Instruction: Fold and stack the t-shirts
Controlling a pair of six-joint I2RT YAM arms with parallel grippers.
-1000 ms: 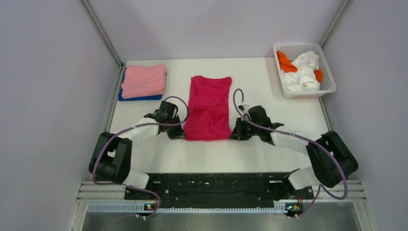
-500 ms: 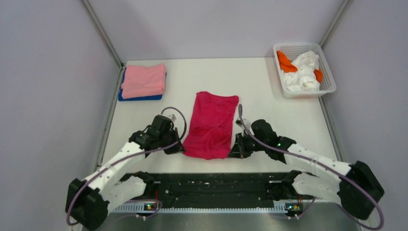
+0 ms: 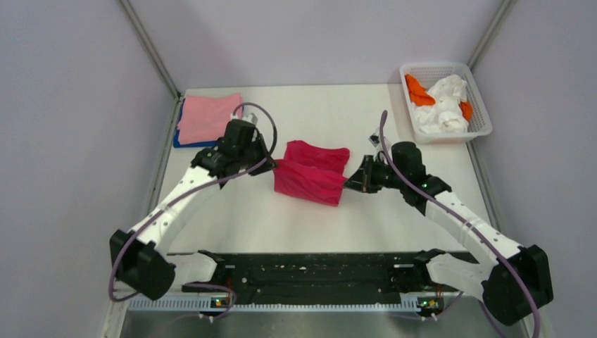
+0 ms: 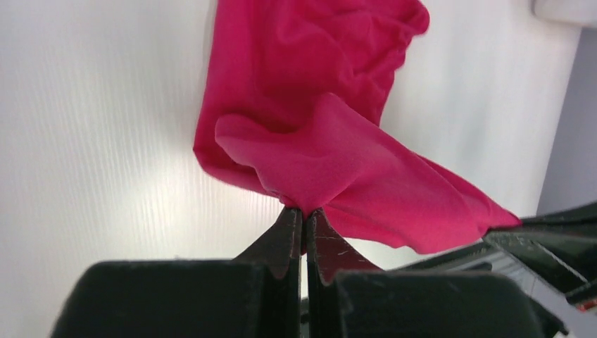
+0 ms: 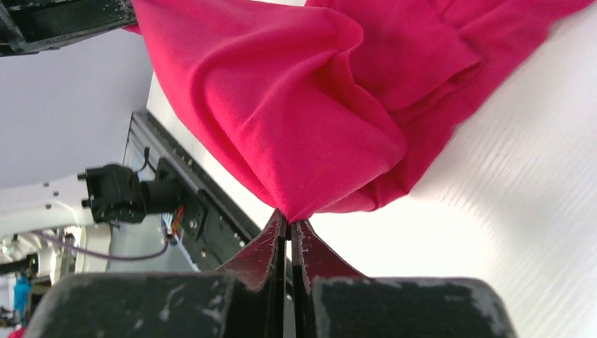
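No text, label, brand, number or sign can be read in any of the three views.

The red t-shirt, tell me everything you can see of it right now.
The red t-shirt is soft crimson cloth, creased and folded into a narrow band. No sleeves or collar show. It sits in the middle of the white table, with its far part resting on the surface. Its near edge is raised and sags between two pinched corners. The left hand is shut on one corner and the right hand on the other. Nothing else touches it.
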